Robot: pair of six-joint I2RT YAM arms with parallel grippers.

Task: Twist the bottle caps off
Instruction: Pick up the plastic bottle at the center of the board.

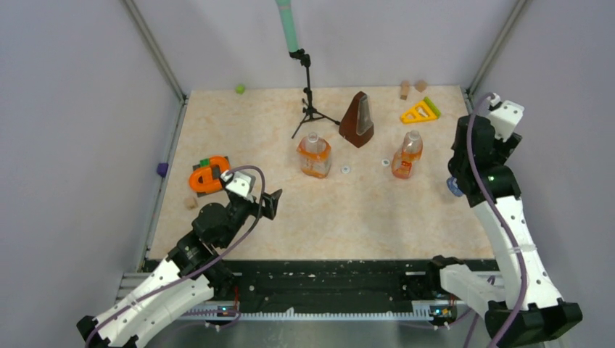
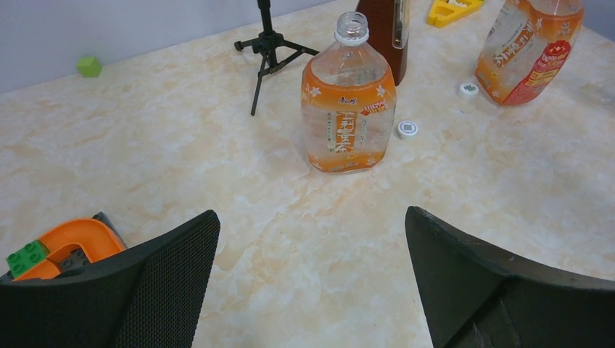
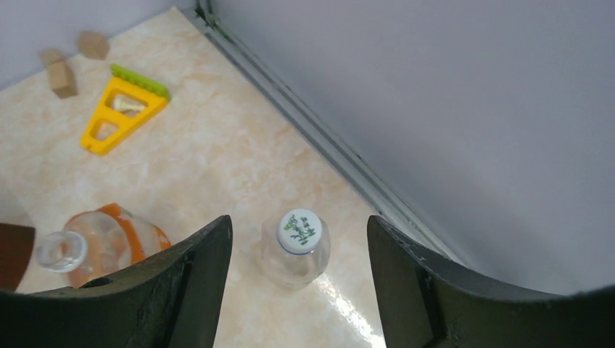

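Two orange-labelled bottles stand mid-table without caps: a squat bottle (image 1: 314, 155) (image 2: 348, 101) and a slim bottle (image 1: 407, 155) (image 2: 526, 43). Two loose white bottle caps (image 1: 345, 170) (image 1: 386, 162) lie between them, also visible in the left wrist view as caps (image 2: 407, 128) (image 2: 468, 89). A clear bottle (image 3: 294, 261) with its white cap (image 3: 301, 230) on stands by the right wall. My right gripper (image 3: 299, 226) hovers above it, open, its fingers to either side of the cap and apart from it. My left gripper (image 1: 272, 203) (image 2: 312, 225) is wide open over bare table, near left.
A brown metronome (image 1: 357, 117) and a small black tripod (image 1: 310, 109) stand behind the bottles. A yellow triangle toy (image 1: 420, 111) and wooden blocks (image 3: 62, 76) lie at the back right. An orange toy (image 1: 207, 176) sits at the left. The metal rail (image 3: 319, 138) and wall run close beside the clear bottle.
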